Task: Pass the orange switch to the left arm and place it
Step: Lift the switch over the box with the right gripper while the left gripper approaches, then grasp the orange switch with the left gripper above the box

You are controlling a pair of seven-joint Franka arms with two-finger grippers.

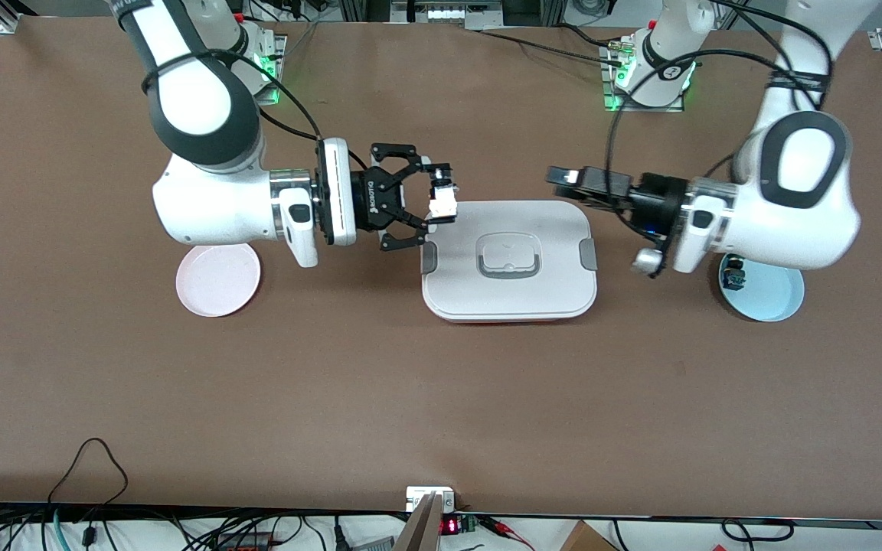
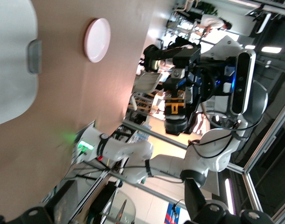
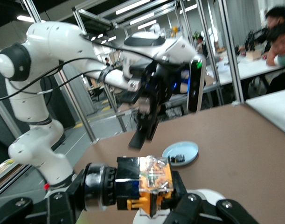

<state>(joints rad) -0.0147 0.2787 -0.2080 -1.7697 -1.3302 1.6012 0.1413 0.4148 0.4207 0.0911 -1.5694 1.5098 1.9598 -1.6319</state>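
A: What could go wrong from here?

B: The box sits mid-desk, right under the gap between the arms. If the right claw loosens or dips, the switch drops onto the lid or strikes it.

A: Where's the switch?

B: Pinched between the right claw's fingertips, over the box's edge at the right arm's end.

A: And the left claw?

B: Over the box's other end, well apart. Spread wide open.
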